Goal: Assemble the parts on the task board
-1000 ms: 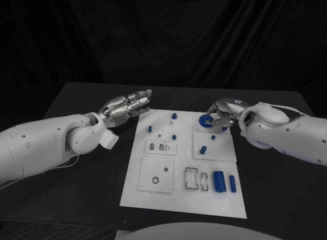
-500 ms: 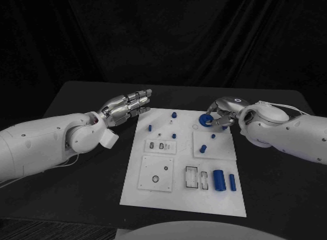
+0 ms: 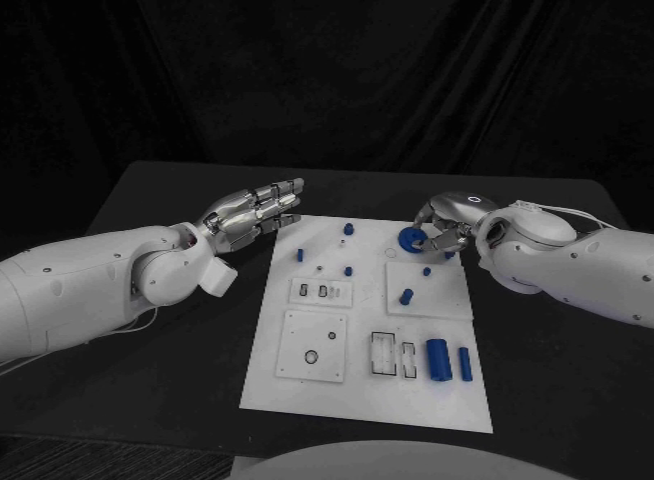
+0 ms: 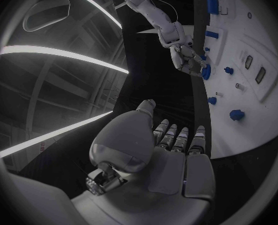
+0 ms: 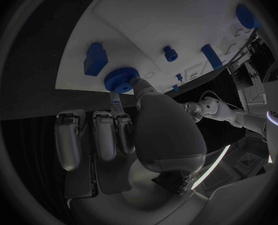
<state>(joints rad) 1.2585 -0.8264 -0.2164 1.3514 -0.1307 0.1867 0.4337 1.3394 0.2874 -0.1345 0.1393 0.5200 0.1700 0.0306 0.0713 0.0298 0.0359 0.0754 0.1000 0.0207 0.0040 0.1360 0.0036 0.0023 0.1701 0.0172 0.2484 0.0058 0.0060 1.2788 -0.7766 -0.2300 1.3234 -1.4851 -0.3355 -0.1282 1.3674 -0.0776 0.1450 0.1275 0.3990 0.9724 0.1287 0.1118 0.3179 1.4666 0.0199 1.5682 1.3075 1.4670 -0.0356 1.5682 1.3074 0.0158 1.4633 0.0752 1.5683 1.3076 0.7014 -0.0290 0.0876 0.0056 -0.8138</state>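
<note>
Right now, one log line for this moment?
right hand: holds blue gear over task board | left hand: open, beside board

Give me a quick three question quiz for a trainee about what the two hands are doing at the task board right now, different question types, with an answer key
1. True or false: the right hand holds a blue toothed wheel at the far right part of the task board.
2. Which hand holds nothing? A) left hand B) right hand C) both
3. Fill in: the two long blue cylinders lie near the board's ____ right corner.

Key: 1 true; 2 A; 3 near.
</note>
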